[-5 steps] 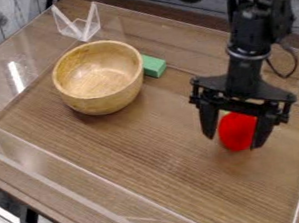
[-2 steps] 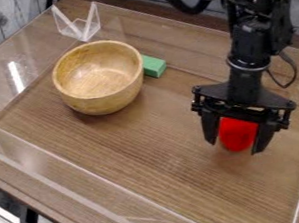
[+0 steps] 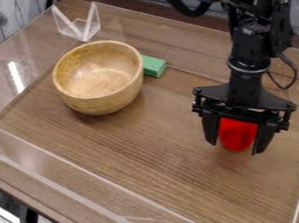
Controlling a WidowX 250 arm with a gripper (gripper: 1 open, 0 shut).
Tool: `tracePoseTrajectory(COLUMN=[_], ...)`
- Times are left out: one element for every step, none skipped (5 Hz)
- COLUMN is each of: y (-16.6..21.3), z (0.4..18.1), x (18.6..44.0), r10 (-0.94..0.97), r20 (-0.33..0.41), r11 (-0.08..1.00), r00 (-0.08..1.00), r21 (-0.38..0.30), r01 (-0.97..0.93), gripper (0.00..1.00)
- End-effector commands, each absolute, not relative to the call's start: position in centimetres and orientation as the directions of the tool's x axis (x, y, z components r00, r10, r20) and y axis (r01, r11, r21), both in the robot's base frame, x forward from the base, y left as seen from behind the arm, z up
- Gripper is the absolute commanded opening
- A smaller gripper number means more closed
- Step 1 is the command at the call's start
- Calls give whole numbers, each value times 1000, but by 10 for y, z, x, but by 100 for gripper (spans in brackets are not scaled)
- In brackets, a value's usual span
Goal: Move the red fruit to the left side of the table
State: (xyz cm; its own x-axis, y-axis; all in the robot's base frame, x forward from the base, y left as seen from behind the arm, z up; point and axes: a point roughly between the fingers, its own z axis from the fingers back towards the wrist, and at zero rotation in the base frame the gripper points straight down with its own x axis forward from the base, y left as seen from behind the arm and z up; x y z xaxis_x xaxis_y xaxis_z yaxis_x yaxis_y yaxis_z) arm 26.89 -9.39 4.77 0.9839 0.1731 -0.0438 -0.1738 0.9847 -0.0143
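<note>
On the right of the table [image 3: 131,166], the red fruit [image 3: 235,135] waits to be moved.
In the camera view, the gripper [image 3: 235,132] is over it, fingers seemingly closed around it; carry and release remain. The fruit looks rounded and bright red, partly hidden by the fingers.

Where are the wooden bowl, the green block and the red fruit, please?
Wooden bowl [image 3: 77,82]: camera view, on its inner wall, left of the middle.
Green block [image 3: 152,66]: camera view, on its upper face.
Red fruit [image 3: 236,134]: camera view, on its red body.
</note>
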Motion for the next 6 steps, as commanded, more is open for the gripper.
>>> tracePoseTrajectory(y=[-92, -92, -91, -91, -91, -91], z=[53, 53, 54, 54, 54, 54], x=[274, 274, 275, 275, 275, 275], r10=[179, 182, 185, 188, 190, 192], r20=[-22, -20, -18, -17, -16, -15], r11=[983, 983, 982, 982, 981, 981], r00=[984, 983, 983, 982, 982, 981], r21=[-25, -26, -26, -26, -25, -25], r01=[-179, -182, -185, -188, -190, -192], gripper=[100, 100, 100, 100, 100, 100])
